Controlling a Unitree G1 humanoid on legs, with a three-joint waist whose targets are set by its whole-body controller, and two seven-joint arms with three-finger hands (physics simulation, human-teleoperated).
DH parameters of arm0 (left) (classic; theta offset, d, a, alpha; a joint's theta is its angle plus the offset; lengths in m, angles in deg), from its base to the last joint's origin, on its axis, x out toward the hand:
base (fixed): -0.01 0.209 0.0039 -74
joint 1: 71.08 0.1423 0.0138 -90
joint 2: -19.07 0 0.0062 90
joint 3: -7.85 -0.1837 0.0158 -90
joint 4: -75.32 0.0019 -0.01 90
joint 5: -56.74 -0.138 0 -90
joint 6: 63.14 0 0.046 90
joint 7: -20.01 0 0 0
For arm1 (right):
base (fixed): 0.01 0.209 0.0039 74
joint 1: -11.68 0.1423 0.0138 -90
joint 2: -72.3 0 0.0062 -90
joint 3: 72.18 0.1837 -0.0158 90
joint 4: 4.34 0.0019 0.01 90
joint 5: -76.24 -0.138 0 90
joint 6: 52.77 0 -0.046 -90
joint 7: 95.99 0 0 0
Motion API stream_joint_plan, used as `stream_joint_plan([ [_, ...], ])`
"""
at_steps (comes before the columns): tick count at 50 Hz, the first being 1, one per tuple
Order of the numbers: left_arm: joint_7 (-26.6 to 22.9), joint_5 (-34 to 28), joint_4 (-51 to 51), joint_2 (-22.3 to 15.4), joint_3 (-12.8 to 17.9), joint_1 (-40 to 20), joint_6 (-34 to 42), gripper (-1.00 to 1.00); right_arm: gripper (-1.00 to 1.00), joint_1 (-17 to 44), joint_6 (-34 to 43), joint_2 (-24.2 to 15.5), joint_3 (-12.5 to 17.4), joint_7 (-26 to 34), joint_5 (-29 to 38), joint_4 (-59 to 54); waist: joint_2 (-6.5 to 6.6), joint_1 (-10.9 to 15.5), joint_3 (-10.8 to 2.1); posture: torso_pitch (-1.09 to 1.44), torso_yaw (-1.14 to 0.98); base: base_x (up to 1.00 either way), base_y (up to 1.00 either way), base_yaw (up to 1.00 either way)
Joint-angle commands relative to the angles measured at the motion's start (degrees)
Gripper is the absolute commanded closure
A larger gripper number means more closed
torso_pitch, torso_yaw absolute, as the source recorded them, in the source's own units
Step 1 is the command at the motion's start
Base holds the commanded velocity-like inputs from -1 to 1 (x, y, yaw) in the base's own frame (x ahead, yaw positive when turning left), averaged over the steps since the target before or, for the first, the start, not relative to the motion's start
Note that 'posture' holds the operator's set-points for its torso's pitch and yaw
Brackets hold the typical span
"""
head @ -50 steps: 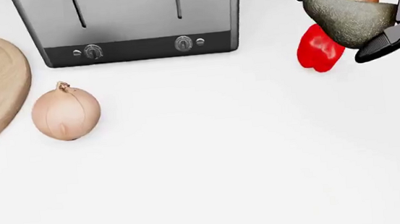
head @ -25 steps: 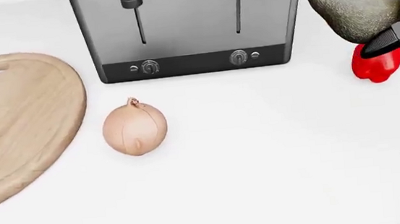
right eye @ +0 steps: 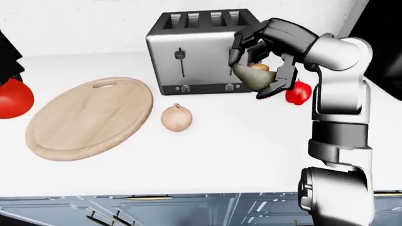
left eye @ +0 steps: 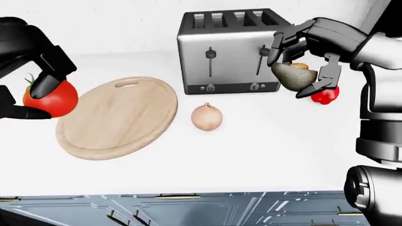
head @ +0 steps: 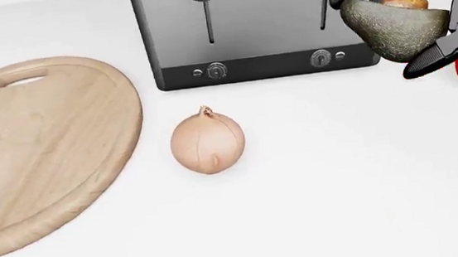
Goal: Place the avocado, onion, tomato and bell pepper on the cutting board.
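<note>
My right hand (left eye: 301, 63) holds a halved avocado (head: 393, 23), fingers closed round it, above the counter by the toaster's right end. A red bell pepper (left eye: 325, 95) lies on the counter just behind that hand. My left hand (left eye: 34, 92) grips a red tomato (left eye: 53, 99) at the left edge of the left-eye view, beside the board's left rim. A round wooden cutting board (left eye: 116, 117) with nothing on it lies left of centre. A tan onion (head: 207, 143) rests on the counter between the board and the toaster.
A silver four-slot toaster (left eye: 229, 56) stands above the onion. The white counter (head: 342, 187) runs to a lower edge with grey cabinet fronts (left eye: 188, 209) beneath.
The head view has shifted, so board, onion and toaster slid right in the picture. The avocado stays in my right hand, now over the toaster's right end; the pepper sits at the right edge.
</note>
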State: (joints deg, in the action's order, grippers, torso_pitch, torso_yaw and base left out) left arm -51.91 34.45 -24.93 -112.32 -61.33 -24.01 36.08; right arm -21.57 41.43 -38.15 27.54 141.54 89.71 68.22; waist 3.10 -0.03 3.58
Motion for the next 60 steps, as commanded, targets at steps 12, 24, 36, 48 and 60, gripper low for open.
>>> stream_joint_plan([
  [12, 1.57, 0.2, -1.55, -1.2, 1.47, -1.61, -0.56, 1.0, 1.0, 2.45, -0.83, -1.63, 2.55, -1.45, -0.4, 1.91, -4.76, -0.67, -2.24, 0.0, 0.0, 0.0, 0.22, 0.0],
  [24, 1.69, 0.76, -1.28, -1.99, 2.15, -1.05, -0.64, 1.0, 1.0, 2.83, -0.4, -1.66, 2.49, -0.95, -0.35, 2.35, 2.25, -0.82, -1.6, 0.0, 0.0, 0.0, 0.22, 0.0],
  [36, 2.03, 0.86, -1.41, -2.15, 2.5, -0.13, -0.78, 1.0, 1.0, 2.29, 0.16, -1.54, 2.62, -0.4, -0.92, 3.35, -3.55, -0.97, -1.7, 0.0, 0.0, 0.0, 0.22, 0.0],
  [48, 2.16, 1.04, -1.78, -2.22, 2.82, 0.44, -0.59, 1.0, 1.0, 1.78, 0.19, -1.51, 2.67, 0.02, -0.97, 3.99, 4.79, -0.71, -2.7, 0.0, 0.0, 0.0, 0.22, 0.0],
  [60, 2.2, 1.32, -1.62, -2.59, 2.71, 0.14, -0.38, 1.0, 1.0, 1.74, 0.36, -1.65, 2.75, 0.54, -1.13, 4.54, -3.15, -0.74, -1.55, 0.0, 0.0, 0.0, 0.2, 0.0],
])
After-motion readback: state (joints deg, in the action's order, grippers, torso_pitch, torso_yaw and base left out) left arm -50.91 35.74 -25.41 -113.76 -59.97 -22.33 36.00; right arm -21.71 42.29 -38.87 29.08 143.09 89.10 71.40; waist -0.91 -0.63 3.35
